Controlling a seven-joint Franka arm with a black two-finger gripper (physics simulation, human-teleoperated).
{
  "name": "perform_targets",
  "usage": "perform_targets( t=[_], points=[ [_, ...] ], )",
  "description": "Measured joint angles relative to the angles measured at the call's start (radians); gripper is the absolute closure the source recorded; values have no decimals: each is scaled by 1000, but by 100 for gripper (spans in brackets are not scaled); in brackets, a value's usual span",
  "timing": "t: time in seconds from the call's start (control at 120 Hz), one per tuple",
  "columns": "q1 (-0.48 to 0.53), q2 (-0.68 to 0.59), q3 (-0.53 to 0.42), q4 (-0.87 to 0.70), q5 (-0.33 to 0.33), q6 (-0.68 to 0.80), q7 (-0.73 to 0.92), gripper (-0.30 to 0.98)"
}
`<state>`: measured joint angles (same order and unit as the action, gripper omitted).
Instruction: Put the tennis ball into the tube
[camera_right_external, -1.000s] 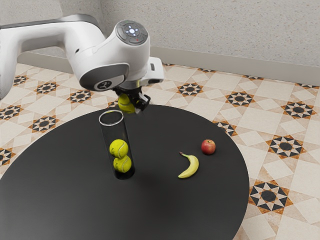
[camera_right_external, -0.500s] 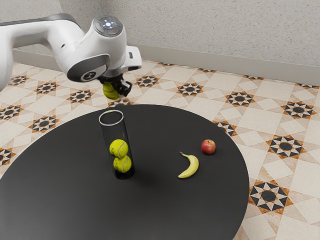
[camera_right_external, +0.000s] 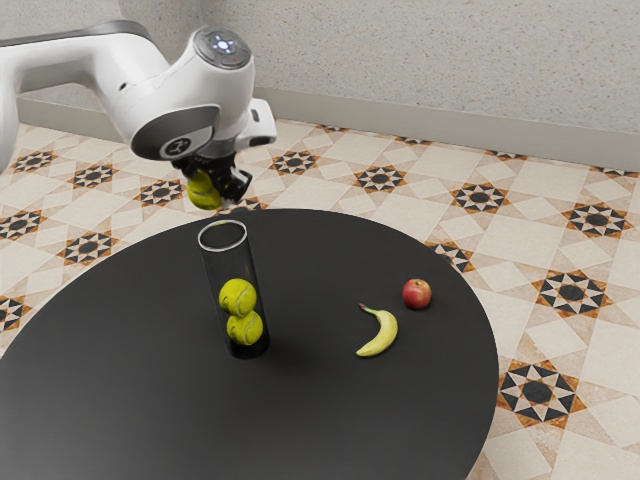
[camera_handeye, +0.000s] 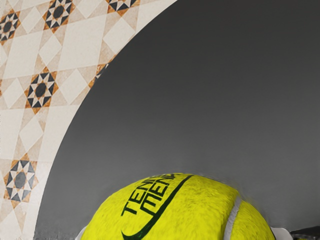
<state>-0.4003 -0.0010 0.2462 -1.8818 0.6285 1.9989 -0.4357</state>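
Note:
My gripper (camera_right_external: 212, 190) is shut on a yellow-green tennis ball (camera_right_external: 203, 192), above and slightly to the exterior view's left of the tube's open top. The clear tube (camera_right_external: 223, 236) stands on the table with a pale rim and a dark base. Inside it two tennis balls are stacked, the upper ball (camera_right_external: 238, 297) resting on the lower ball (camera_right_external: 245, 328). In the wrist view the held tennis ball (camera_handeye: 175, 212) looms large just under the hand, with dark lettering and a pale seam; small pale fingertip edges flank it.
A round black table (camera_right_external: 330, 400) carries everything. Toward the exterior view's right lie a yellow banana (camera_right_external: 380, 335) and a red apple (camera_right_external: 417, 293). Patterned floor tiles surround the table, and its curved edge (camera_handeye: 75, 117) crosses the wrist view.
Over the last second my hand moved to the exterior view's left with the ball, first rising, then dipping a little and tilting. The tube, its two balls, banana and apple stayed still.

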Motion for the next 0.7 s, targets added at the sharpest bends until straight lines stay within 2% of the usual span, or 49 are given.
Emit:
perform_targets(
  t=[0.25,0.433,0.542,0.7],
  points=[
    [79,-1,-104,13,8,-75,-39,56],
    [119,-16,-171,13,-14,-140,-69,56],
    [83,-14,-184,15,-20,-166,-86,56],
    [-33,-8,-180,23,-17,-185,-106,56]
  ],
)
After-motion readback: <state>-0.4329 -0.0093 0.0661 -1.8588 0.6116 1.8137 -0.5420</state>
